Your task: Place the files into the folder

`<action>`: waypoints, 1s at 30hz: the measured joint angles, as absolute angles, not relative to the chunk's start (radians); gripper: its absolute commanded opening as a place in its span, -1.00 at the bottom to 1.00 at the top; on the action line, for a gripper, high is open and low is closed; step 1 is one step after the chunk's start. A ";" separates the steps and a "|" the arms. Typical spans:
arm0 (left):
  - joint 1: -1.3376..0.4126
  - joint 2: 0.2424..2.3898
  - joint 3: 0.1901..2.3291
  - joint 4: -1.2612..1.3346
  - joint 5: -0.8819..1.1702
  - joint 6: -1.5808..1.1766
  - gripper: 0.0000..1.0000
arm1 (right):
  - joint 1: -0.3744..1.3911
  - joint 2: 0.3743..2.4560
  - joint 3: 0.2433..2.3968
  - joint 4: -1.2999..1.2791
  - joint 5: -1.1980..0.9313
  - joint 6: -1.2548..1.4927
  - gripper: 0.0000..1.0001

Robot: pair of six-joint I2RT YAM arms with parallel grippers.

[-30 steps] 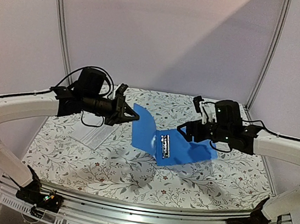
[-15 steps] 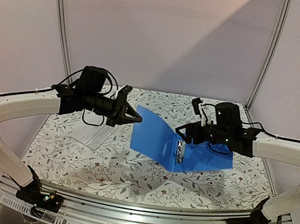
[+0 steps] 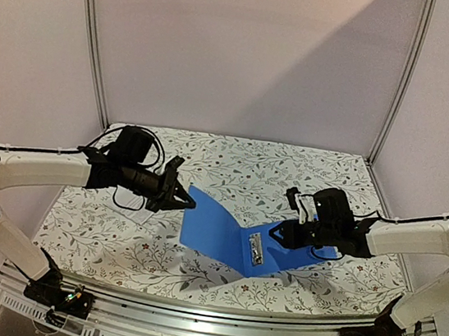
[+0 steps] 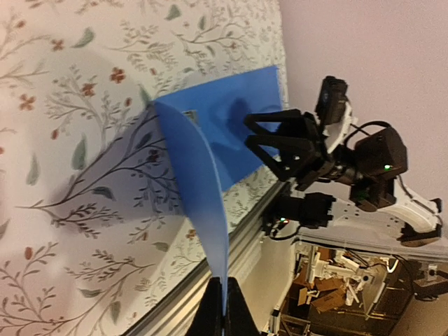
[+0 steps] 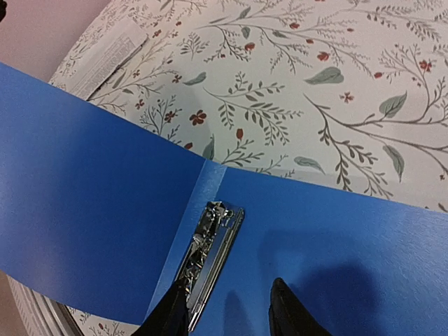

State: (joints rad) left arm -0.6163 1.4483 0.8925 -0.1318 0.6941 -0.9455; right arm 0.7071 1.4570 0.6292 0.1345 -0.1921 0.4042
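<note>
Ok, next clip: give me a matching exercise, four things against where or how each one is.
Things:
1. left gripper
2. right gripper
3. files
4. rings

Places or states:
A. lying on the table, outside the folder
B. open, over the folder's flat cover
C. shut on the edge of the folder's raised cover
D. along the folder's inner spine

Pairs: 1-C, 2-B, 3-A, 4-D
</note>
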 measured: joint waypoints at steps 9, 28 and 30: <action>-0.588 1.474 0.875 -0.329 0.541 -0.692 -1.00 | 0.725 1.548 0.635 0.166 -0.193 0.436 0.01; -0.609 1.611 1.082 -0.523 0.075 -0.369 0.14 | 0.804 1.660 0.699 0.113 -0.101 0.487 0.39; -0.634 1.610 1.137 -0.523 0.012 -0.361 0.17 | 0.804 1.660 0.699 0.114 -0.100 0.494 0.39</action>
State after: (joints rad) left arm -0.6342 1.6104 1.1366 -0.5228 0.0116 -0.3611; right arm 0.8043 1.6600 0.6994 0.1139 -0.1001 0.4938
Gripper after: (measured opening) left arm 0.564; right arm 0.692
